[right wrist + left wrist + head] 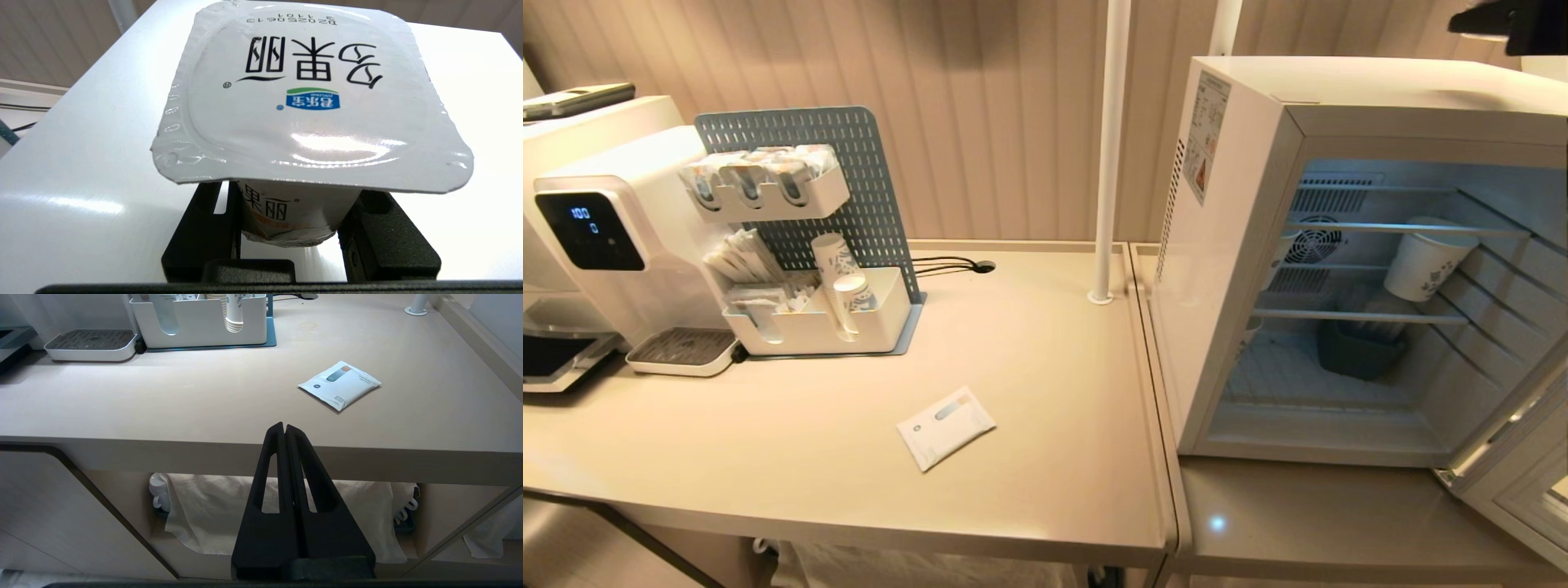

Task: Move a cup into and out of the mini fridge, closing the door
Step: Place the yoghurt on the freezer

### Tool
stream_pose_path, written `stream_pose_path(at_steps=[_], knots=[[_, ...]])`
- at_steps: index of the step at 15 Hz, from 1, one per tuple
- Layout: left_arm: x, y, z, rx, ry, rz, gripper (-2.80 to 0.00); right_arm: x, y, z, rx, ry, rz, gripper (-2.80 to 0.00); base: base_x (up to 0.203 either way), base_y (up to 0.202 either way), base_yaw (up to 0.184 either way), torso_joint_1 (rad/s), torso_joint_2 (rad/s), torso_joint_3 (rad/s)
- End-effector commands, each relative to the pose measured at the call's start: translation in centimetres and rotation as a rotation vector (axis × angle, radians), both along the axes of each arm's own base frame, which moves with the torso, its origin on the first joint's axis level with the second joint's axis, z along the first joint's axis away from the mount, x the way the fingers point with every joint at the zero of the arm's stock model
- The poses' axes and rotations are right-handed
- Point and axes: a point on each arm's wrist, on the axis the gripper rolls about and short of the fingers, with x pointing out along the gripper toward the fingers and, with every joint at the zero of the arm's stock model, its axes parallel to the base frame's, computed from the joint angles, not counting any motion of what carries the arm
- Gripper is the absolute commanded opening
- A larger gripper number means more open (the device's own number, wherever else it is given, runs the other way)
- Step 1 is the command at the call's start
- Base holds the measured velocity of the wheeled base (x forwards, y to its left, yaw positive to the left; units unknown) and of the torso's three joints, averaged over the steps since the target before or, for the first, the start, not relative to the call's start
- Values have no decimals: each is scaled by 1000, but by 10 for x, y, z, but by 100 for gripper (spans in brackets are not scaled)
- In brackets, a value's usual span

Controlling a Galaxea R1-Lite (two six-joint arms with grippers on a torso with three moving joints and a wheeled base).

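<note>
In the right wrist view my right gripper (288, 204) is shut on the cup (310, 94), a white tapered yogurt cup with a wide sealed lid, black lettering and an orange band on its side. The black fingers (204, 228) press its body from both sides, just under the rim. It hangs above the flat white top (81, 163) of the mini fridge (1241, 245). The door (1519, 465) is swung wide open at the lower right. The right arm (1519, 28) shows dark over the fridge's back corner. My left gripper (284, 428) is shut and empty, parked before the table's front edge.
Inside the fridge a patterned paper cup (1425, 261) sits on a wire shelf and a dark tub (1360, 347) stands below. On the table lie a white packet (946, 426), a cup organizer (825, 318) and a water dispenser (605, 237). A white pole (1109, 147) rises beside the fridge.
</note>
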Motion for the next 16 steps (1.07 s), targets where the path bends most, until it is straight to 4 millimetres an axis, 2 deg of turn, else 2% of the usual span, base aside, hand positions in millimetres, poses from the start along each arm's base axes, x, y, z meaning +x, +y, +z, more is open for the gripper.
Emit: stream_pose_path(at_steps=[1,3,5,11,16], knots=[[0,0,0,1,2,0,-280,48,5,-26,0,67,-1,-280,0,0,0,0,0,0],[0,0,0,1,2,0,-280,61,6,-33,33,66,-20,-280,0,0,0,0,0,0],[0,0,0,1,2,0,-280,64,6,-33,45,51,-19,-280,0,0,0,0,0,0],[0,0,0,1,2,0,-280,59,5,-28,45,33,-31,-280,0,0,0,0,0,0],[0,0,0,1,2,0,-280,45,5,-18,47,11,-29,-280,0,0,0,0,0,0]])
